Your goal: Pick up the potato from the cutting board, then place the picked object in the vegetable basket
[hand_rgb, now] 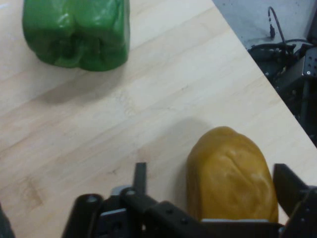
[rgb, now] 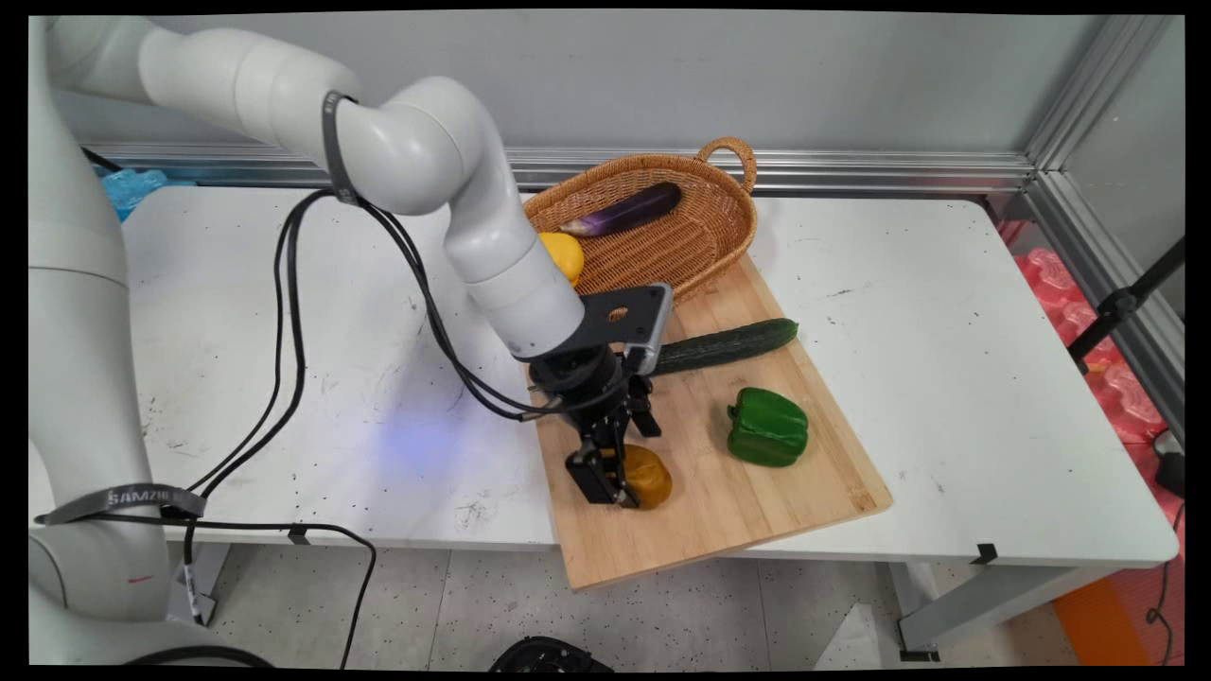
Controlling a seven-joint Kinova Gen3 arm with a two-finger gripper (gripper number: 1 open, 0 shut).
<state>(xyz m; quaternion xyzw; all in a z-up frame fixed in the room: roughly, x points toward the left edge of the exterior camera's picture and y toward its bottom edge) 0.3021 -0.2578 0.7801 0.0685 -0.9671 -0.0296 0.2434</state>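
End effector is down on the wooden board at the table's near edge, fingers straddling but not yet gripping the ochre, potato-like lump. Green pepper and cucumber lie apart, untouched.

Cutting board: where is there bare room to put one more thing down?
On the cutting board, bare wood lies along the near edge, below the green pepper and right of the brown potato. Another strip lies between the cucumber and pepper. It is crowded at the gripper and near the basket.
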